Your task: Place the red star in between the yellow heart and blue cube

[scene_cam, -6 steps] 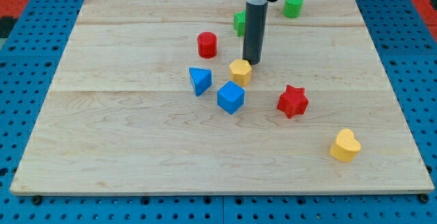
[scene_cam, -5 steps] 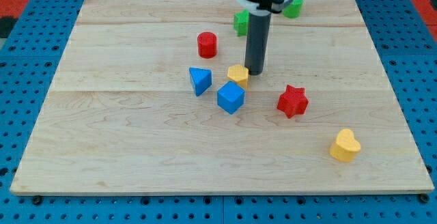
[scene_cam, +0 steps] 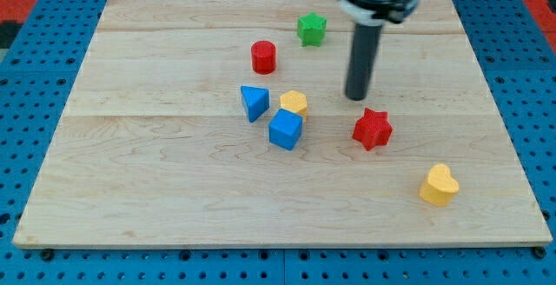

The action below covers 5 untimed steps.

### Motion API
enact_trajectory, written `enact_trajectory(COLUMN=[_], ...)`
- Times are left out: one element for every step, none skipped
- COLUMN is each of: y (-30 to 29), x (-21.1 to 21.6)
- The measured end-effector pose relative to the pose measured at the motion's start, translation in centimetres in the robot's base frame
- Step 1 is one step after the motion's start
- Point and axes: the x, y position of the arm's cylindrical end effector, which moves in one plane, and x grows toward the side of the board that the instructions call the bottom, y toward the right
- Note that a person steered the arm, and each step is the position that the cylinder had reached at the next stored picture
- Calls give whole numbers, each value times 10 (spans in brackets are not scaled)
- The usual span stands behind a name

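Observation:
The red star [scene_cam: 373,129] lies right of the board's middle. The yellow heart [scene_cam: 439,185] lies at the lower right. The blue cube [scene_cam: 285,129] sits near the middle, touching a small yellow block [scene_cam: 294,103] just above it. My tip [scene_cam: 356,97] is just above and slightly left of the red star, a short gap away from it, and well to the right of the blue cube.
A blue triangular block [scene_cam: 254,103] lies left of the cube. A red cylinder [scene_cam: 263,57] and a green star [scene_cam: 311,29] lie toward the view's top. The wooden board [scene_cam: 156,189] sits on a blue pegboard.
My tip has moved right, from beside the small yellow block to just above the red star. The small yellow block and the blue cube have shifted slightly left and down. The green cylinder is now hidden behind the arm.

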Motion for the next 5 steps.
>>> enact_trajectory(y=[7, -5, -18, -14, 10], x=[25, 49, 64, 71, 63])
